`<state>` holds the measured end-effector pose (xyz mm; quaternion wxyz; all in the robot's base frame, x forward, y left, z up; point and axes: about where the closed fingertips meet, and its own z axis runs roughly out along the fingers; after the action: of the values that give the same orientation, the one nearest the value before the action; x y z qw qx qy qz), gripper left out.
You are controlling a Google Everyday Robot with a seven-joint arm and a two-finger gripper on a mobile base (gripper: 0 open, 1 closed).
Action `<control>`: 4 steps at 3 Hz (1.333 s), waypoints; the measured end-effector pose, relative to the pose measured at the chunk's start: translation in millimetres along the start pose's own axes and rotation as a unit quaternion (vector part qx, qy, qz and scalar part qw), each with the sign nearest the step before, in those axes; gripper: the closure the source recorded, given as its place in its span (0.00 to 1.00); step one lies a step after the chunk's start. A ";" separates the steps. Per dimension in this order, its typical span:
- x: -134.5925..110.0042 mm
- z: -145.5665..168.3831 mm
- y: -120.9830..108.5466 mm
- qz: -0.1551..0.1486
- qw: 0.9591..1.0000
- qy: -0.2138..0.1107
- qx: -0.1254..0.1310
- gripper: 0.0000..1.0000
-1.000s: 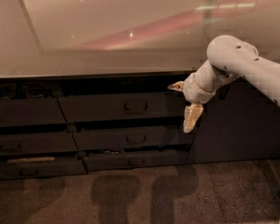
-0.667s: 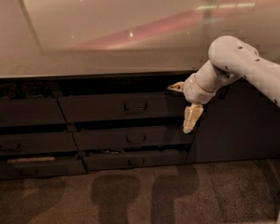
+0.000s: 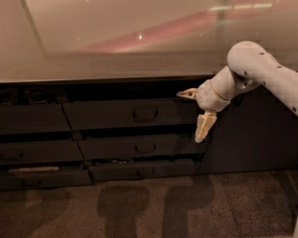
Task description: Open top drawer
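Gripper hangs off the white arm at the right end of the top drawer, level with its front. Fingers are spread wide, one poking left, one pointing down, nothing between them. Handle sits at the centre of the drawer front, left of the gripper and clearly apart from it. No contact yet.

Top drawer is in the middle column, right under the counter, with two shallower drawers below it. Front looks shut or close to it; the dark gap above makes this hard to tell.

Step in hand, as I judge it: reach the handle. To do it well:
- slide left along the front, keeping the same height, until the fingers straddle the loop
- turn the wrist so one finger goes behind the loop, not flat onto the panel
- close firmly, then pull straight out, no sideways drag

Risk: hooking the lower handle, or slipping off the small loop.
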<state>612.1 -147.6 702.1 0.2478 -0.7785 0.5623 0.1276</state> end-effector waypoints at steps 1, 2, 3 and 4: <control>1.4 1.6 0.3 0.007 1.000 0.007 0.002 0.00; 1.8 2.3 0.4 0.010 1.000 0.009 0.003 0.00; 2.9 6.7 -0.3 0.019 0.998 0.059 0.008 0.00; 4.7 10.4 -0.4 0.036 0.989 0.144 0.016 0.00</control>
<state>614.9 -145.8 691.2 0.1725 -0.7637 0.6219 0.0142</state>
